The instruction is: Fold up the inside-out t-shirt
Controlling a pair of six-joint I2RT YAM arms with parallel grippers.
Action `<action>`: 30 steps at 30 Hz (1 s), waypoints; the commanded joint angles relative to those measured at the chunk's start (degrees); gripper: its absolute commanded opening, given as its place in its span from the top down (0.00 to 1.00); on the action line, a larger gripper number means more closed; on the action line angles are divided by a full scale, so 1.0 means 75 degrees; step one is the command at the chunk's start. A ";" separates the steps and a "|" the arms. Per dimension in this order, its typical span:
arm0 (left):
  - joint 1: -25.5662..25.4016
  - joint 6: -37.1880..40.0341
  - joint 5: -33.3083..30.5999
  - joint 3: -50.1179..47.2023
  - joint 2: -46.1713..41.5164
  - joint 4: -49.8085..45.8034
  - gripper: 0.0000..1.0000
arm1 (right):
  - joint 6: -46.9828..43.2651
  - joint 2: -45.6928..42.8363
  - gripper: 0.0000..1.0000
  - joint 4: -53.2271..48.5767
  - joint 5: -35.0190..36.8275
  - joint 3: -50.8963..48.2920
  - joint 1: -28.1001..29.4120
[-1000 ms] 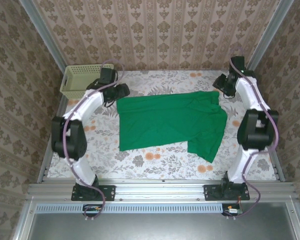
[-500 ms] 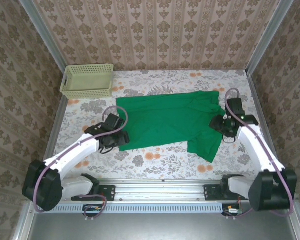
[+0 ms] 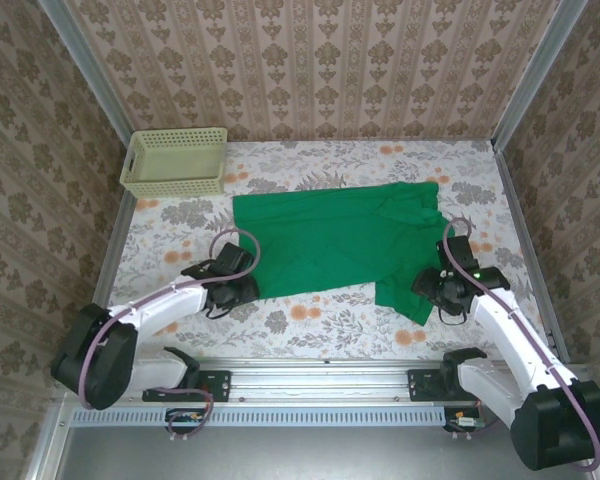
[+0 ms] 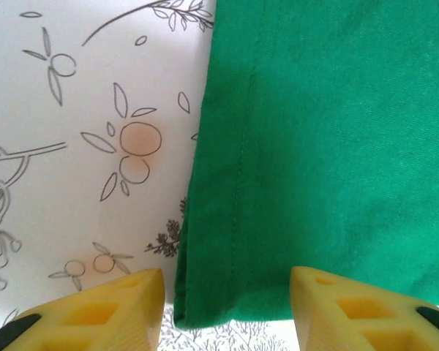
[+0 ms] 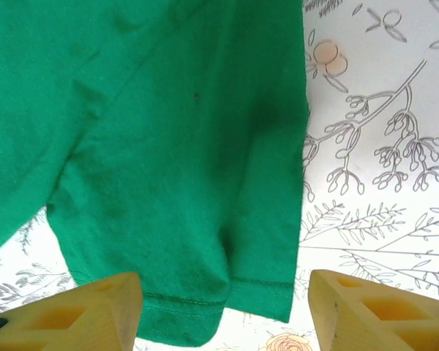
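T-shirt is lying on floral tablecloth, wallpapered walls enclosing; left gripper and right gripper hovering spread.

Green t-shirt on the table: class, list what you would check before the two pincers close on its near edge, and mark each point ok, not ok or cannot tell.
1. Left pincer open: ok.
2. Right pincer open: ok.
3. T-shirt near-left corner between the left jaws: ok.
4. Stitched hem between the right jaws: ok.
5. Cloth lying smooth: not ok, creased at its right end.
6. Fingertips down on the table: cannot tell.
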 commanded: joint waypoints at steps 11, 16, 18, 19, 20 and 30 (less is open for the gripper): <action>0.0115 0.0208 0.0155 -0.0089 0.0563 0.0708 0.86 | 0.2393 -0.1106 0.47 -0.0370 0.1086 -0.1148 0.0775; 0.0127 0.0471 0.0135 0.0106 0.0543 0.0498 0.96 | 0.2857 -0.1427 0.53 -0.0693 0.1469 -0.1262 0.1179; 0.0136 0.0467 0.0139 0.0080 0.0505 0.0522 0.97 | 0.3043 -0.1421 0.54 -0.0685 0.1508 -0.1270 0.1323; 0.0150 0.0477 0.0158 0.0077 0.0507 0.0519 0.98 | 0.3079 -0.1364 0.55 -0.0632 0.1501 -0.1283 0.1362; 0.0156 0.0477 0.0155 0.0091 0.0486 0.0493 0.98 | 0.3119 -0.1248 0.55 -0.0559 0.1500 -0.1272 0.1413; 0.0446 0.0552 0.0126 -0.0068 0.0295 0.0483 1.00 | 0.3390 0.0869 0.58 0.0769 0.1100 -0.1117 0.2283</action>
